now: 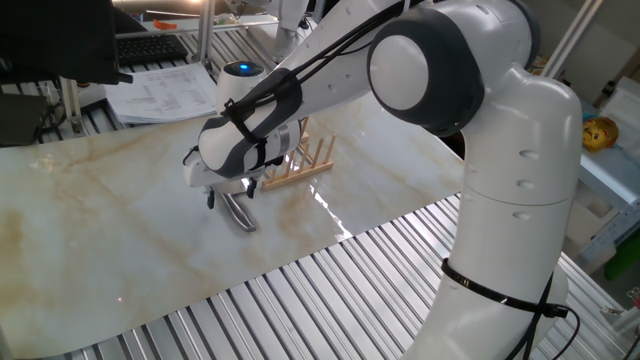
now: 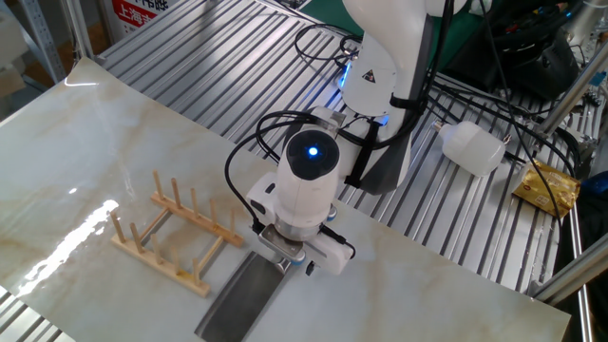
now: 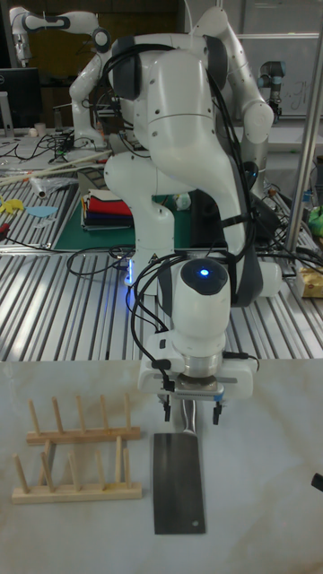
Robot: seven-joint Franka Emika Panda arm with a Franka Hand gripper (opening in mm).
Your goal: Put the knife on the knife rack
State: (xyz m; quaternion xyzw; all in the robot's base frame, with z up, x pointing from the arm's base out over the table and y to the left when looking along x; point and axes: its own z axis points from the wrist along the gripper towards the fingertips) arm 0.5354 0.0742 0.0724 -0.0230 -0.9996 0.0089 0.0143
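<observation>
knife (image 3: 178, 482): lay flat on the marble table (image 3: 260, 502), just beside the rack, blade end pointing away from the arm's base; its handle end ran up under the gripper.
look: broad rectangular silver-grey blade, dull sheen, a small hole near the far corner; the short shiny handle (image 3: 188, 414) showed between the fingers.
rack (image 3: 74, 454): light wood, two rails with upright pegs, standing on the table with nothing in it.
gripper (image 3: 191, 409): straight down over the handle, fingers (image 3: 166, 408) spread wide on either side of it and clear of the metal; open, gripping nothing.
other views: the blade (image 2: 239, 295) showed below the wrist; the shiny handle showed in the other.
</observation>
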